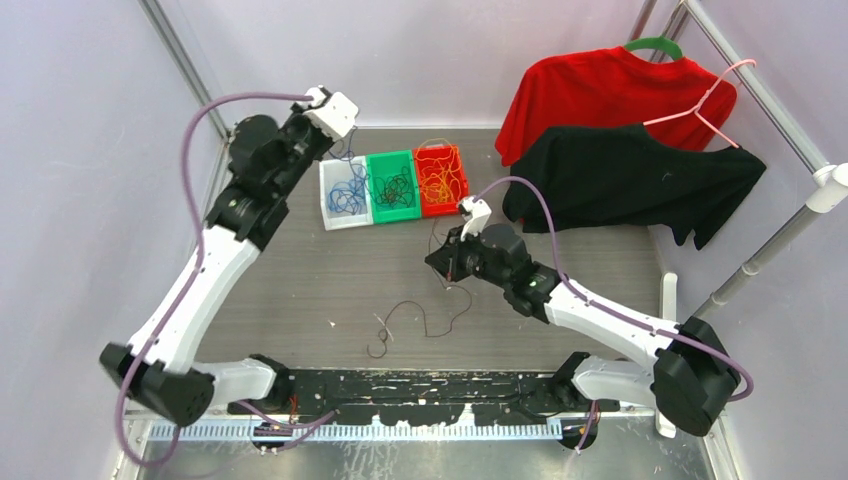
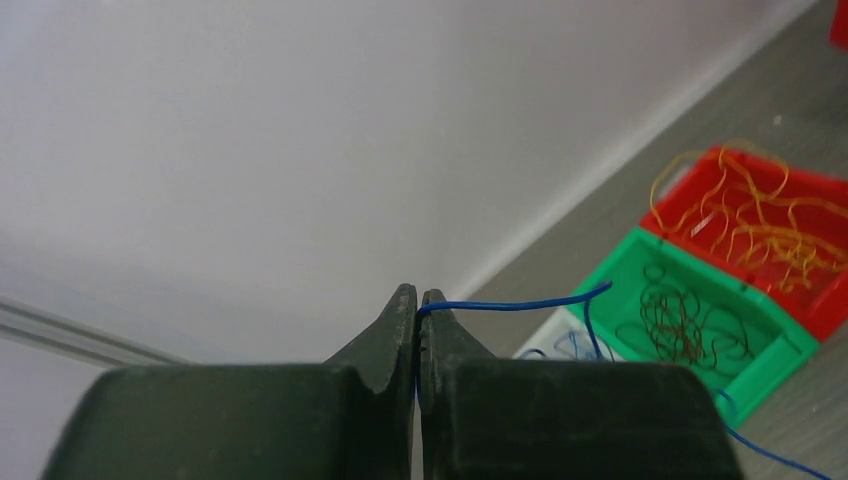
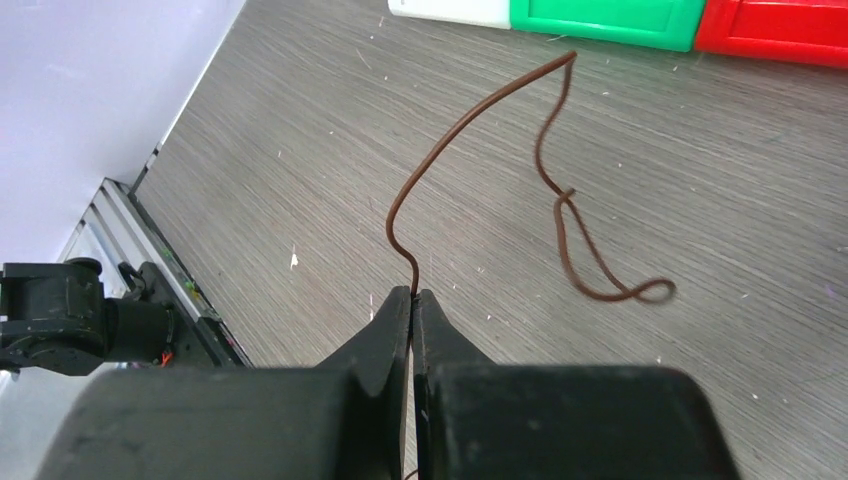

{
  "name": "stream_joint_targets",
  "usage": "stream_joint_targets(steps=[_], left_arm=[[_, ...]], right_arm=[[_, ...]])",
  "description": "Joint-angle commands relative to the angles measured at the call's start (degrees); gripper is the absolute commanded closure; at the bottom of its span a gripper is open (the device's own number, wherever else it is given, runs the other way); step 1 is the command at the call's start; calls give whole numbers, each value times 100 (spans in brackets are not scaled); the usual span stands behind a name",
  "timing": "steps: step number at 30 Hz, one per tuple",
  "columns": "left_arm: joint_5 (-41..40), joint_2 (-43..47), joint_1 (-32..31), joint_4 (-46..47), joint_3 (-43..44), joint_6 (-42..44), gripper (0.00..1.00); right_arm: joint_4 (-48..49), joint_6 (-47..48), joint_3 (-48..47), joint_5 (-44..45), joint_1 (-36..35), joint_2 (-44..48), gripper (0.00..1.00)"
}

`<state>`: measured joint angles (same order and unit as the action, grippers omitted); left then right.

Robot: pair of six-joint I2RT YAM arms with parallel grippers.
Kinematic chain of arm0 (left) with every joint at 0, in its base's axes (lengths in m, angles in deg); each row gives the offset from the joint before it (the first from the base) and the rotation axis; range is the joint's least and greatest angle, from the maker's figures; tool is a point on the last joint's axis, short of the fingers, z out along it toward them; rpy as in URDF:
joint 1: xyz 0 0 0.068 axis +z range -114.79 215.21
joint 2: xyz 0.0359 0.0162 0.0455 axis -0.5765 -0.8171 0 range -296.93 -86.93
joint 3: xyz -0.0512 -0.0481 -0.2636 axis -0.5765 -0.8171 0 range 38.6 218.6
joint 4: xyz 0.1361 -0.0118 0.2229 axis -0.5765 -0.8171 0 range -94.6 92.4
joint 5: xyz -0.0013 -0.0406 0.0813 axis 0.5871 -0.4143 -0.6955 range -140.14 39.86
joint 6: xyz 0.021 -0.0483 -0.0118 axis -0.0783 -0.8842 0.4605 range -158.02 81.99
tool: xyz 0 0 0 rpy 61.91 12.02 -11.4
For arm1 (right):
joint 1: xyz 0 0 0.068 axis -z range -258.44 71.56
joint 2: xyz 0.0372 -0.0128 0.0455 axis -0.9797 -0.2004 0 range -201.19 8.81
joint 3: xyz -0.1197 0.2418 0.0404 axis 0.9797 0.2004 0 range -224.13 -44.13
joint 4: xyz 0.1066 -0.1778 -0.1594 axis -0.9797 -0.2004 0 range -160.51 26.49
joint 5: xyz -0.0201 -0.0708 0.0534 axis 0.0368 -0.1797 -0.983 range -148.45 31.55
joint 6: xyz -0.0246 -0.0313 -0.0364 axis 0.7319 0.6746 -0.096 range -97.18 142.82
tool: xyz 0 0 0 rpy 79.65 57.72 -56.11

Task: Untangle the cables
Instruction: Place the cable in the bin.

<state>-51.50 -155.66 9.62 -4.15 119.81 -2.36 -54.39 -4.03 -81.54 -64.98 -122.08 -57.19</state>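
My left gripper (image 2: 419, 300) is shut on a thin blue cable (image 2: 520, 303), held above the white bin (image 1: 333, 208) that holds more blue cables (image 1: 347, 192). Beside it stand a green bin (image 1: 405, 213) with dark brown cables (image 2: 685, 325) and a red bin (image 2: 815, 310) with orange cables (image 2: 770, 225). My right gripper (image 3: 412, 297) is shut partway along a brown cable (image 3: 470, 110), which arches up and trails to a loop on the table. In the top view the right gripper (image 1: 443, 262) hangs mid-table, with a dark cable (image 1: 415, 320) lying loose in front of it.
A red shirt (image 1: 610, 95) and a black shirt (image 1: 630, 180) hang at the back right, with a pink wire hanger (image 1: 712, 100) and a green hanger (image 1: 655, 44). A metal rack pole (image 1: 770, 240) stands at the right. Walls close in the left and back.
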Motion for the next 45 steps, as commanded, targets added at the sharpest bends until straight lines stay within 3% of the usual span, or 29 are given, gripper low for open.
stream_joint_targets(steps=[1,11,17,29,38,39,42,44,45], left_arm=[[137,-517,422,216,-152,-127,100],[298,-1673,787,1051,-417,779,100],[371,-2198,811,1094,-501,1018,100],[571,-3252,1135,410,45,60,100],[594,-3842,1321,-170,2,-249,99],[564,-3925,1353,-318,45,-243,95],[573,-4176,1463,-997,366,-375,60],[858,-4195,1552,-1455,617,-585,27],[1012,-4161,1592,-1671,738,-697,20]], right_arm=[[-44,119,-71,258,31,222,94],[-38,-16,151,236,38,398,95],[-77,-70,225,264,38,491,96],[-194,-158,375,337,57,773,97],[-407,434,58,-642,39,405,84],[-547,533,-67,-754,27,278,82],[-1170,919,-490,-916,-84,-207,72],[-1599,1164,-786,-963,-245,-551,63],[-1790,1269,-909,-919,-338,-713,60]])
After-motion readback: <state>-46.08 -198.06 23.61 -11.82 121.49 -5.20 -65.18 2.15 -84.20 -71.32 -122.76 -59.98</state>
